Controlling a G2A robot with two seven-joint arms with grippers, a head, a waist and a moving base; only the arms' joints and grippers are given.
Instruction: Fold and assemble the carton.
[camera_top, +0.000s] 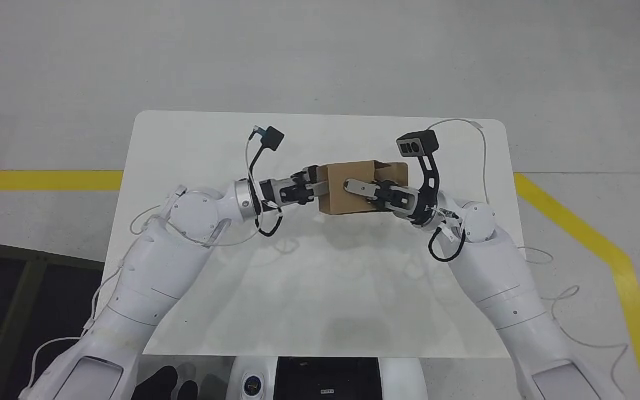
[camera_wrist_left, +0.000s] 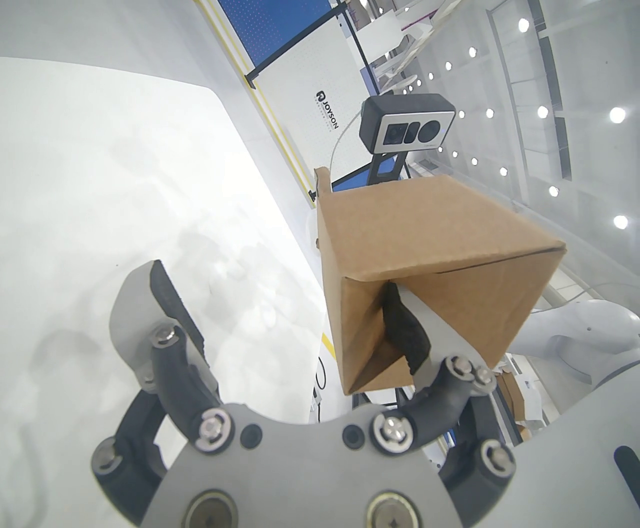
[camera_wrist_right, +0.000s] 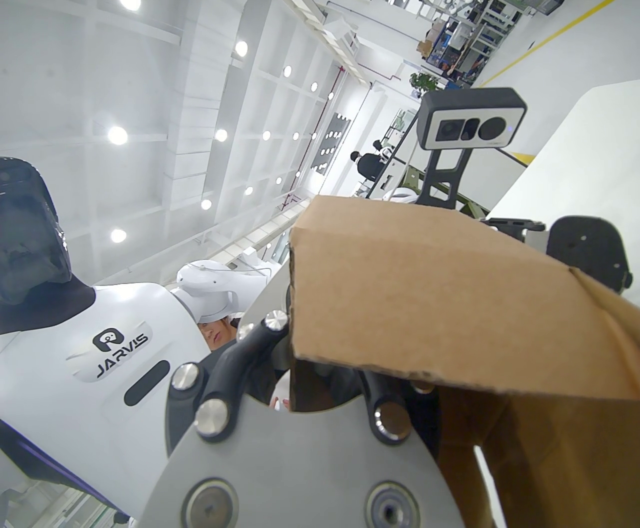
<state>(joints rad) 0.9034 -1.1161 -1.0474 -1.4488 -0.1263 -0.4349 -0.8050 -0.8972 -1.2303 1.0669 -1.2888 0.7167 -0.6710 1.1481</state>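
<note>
A brown carton (camera_top: 350, 199) hangs above the middle of the white table (camera_top: 300, 290), held by my right gripper alone. My left gripper (camera_top: 318, 187) is at its left end and stands open. In the left wrist view one finger (camera_wrist_left: 405, 335) reaches inside the carton's (camera_wrist_left: 425, 240) open end, and the other finger (camera_wrist_left: 170, 310) stays outside over the table. My right gripper (camera_top: 350, 187) comes from the right, with one silver finger lying along the carton's top wall. In the right wrist view the carton (camera_wrist_right: 425, 300) wall runs between the finger links and hides the tips.
A loose flap (camera_top: 396, 172) sticks up at the carton's right end. The table's far edge (camera_top: 320, 115) lies behind the carton. Bare tabletop (camera_wrist_left: 125, 175) spreads below and in front of the arms. Yellow floor lines (camera_top: 60, 180) run on either side.
</note>
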